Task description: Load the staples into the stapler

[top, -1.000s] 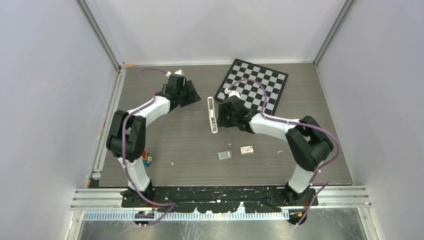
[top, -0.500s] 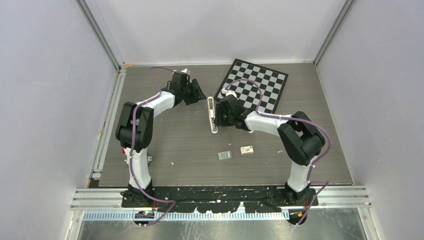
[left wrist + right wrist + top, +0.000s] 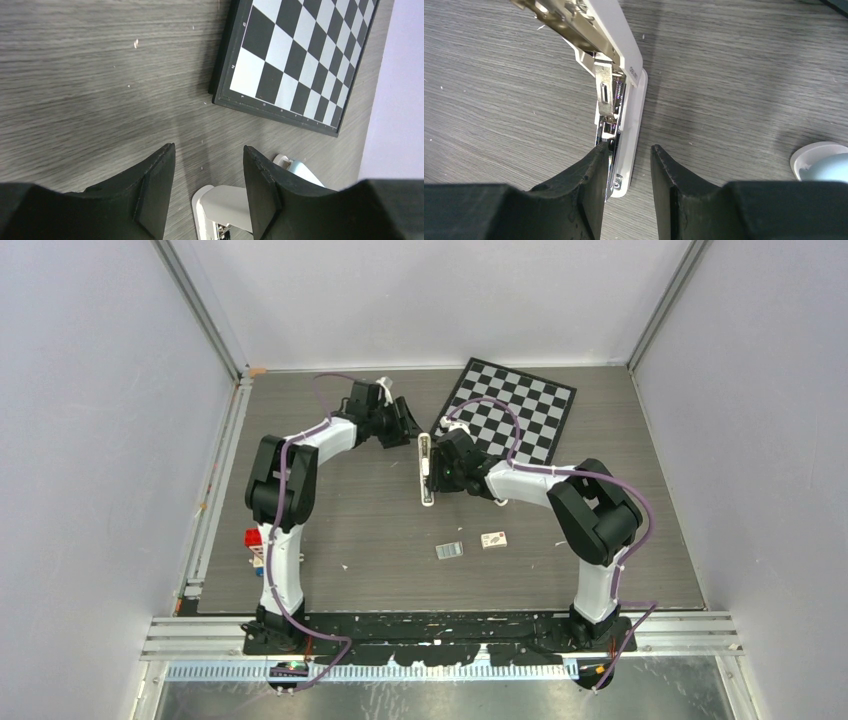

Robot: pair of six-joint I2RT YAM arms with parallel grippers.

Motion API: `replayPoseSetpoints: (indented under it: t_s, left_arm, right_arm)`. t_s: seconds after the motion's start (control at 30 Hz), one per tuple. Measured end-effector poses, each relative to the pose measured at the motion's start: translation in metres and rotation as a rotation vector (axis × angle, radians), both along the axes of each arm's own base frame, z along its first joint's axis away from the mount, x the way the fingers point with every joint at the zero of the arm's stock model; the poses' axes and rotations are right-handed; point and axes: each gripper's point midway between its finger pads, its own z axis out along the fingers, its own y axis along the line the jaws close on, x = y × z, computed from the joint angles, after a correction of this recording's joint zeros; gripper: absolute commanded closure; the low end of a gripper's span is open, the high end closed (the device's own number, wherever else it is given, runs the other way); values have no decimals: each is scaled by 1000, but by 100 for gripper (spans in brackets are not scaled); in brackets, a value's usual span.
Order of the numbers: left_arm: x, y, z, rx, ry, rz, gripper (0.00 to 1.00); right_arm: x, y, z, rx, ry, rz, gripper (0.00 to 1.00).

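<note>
Staples [image 3: 449,551] are lying loose on the table [image 3: 350,520], toward the near edge and about midway between the two arm bases. Their little white box [image 3: 493,539] sits just beside them on the right arm's side. Both are well apart from either gripper.

Stapler [image 3: 426,472] is further back, lying lengthwise between the two arms, with its far end near the corner of the chessboard [image 3: 505,412]. From the right wrist cam the stapler [image 3: 631,115] is open: white top swung up, metal magazine exposed.

Right gripper [image 3: 436,468] is down at the stapler. In its own cam the gripper [image 3: 629,147] has its fingers [image 3: 591,185] straddling the end of the white base. A sliver of table shows between the base and one finger, so the jaws are parted, not clamped.

Left gripper [image 3: 410,430] is at the stapler's far end. Its wrist view shows the gripper [image 3: 207,155] with jaws wide apart and nothing held. The stapler's [image 3: 225,205] white end peeks into the gap between the fingers [image 3: 155,190], and the chessboard [image 3: 295,55] is beyond.

Red brick [image 3: 252,537] is over by the left arm's base.
</note>
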Motion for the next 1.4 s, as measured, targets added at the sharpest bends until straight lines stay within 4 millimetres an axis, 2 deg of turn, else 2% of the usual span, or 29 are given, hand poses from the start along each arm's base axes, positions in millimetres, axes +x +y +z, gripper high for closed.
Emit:
replayPoseSetpoints:
  t_s: [0.47, 0.9, 0.97, 1.07, 1.13, 1.27, 1.4]
  left_arm:
    - [-14, -15, 5, -96, 19, -89, 47]
    - [-18, -23, 24, -146, -26, -169, 41]
    - [-12, -27, 30, -160, -40, -181, 41]
    - [-8, -28, 35, -158, -54, -186, 41]
    - [-9, -24, 35, -133, -68, -169, 42]
    - [-26, 0, 32, -33, -55, -94, 43]
    - [-45, 27, 55, 47, -106, 5, 45]
  right_arm:
    - [1, 1, 0, 4, -3, -1, 61]
    - [3, 2, -1, 15, -14, -4, 62]
    - [3, 2, -1, 16, -15, -4, 61]
    - [4, 1, 0, 19, -16, -9, 53]
    - [3, -1, 1, 16, -12, -12, 49]
    - [0, -10, 10, 18, 5, -18, 48]
    - [3, -19, 38, 56, -14, -28, 50]
